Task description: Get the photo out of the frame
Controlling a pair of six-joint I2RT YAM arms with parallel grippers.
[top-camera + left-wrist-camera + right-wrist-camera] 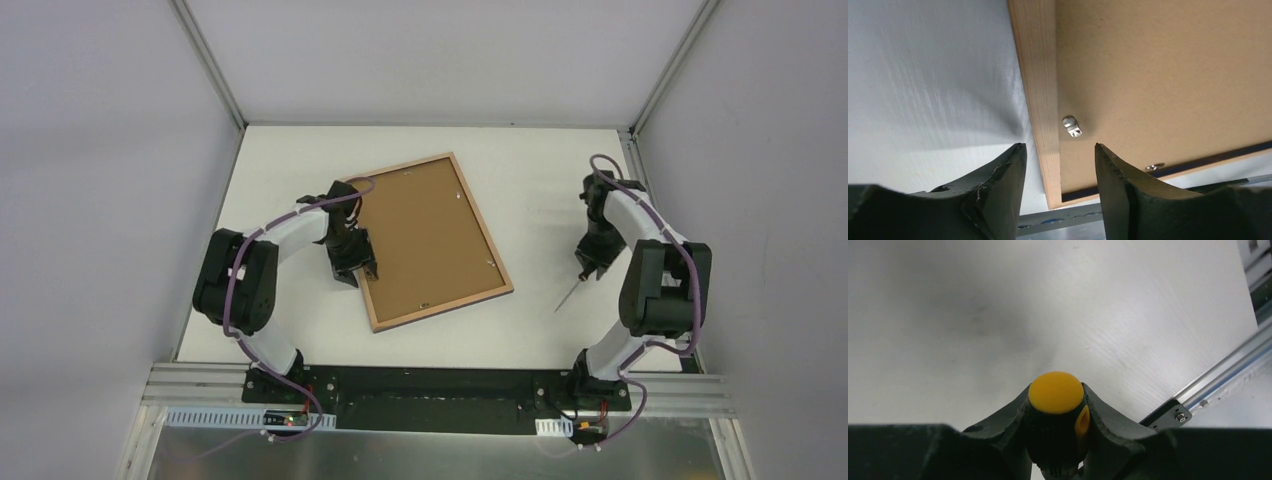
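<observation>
We're at the frame.
Left end effector apart, right end effector clamped on screwdriver; tip may slip off tiny clip.

Pretty clearly a robotics lab rig: white tabletop boxed in by plain grey panels on aluminium rails.

1. Left arm: white link shells are noted between black joint housings.
2. Left cable: purple, run along the outside of the links.
3. Right arm: the same white-and-black build is recorded; the right cable, also purple, is looped at its 12 o'clock end.
4. Bases: black mounts, seen at 7 and 5 o'clock of the overhead view.
5. Left gripper: matte black, wedge-shaped left fingers tapering to blunt tips, with scuffed, chipped inner edges.
6. Right gripper: right fingers of like black material and shape.
</observation>
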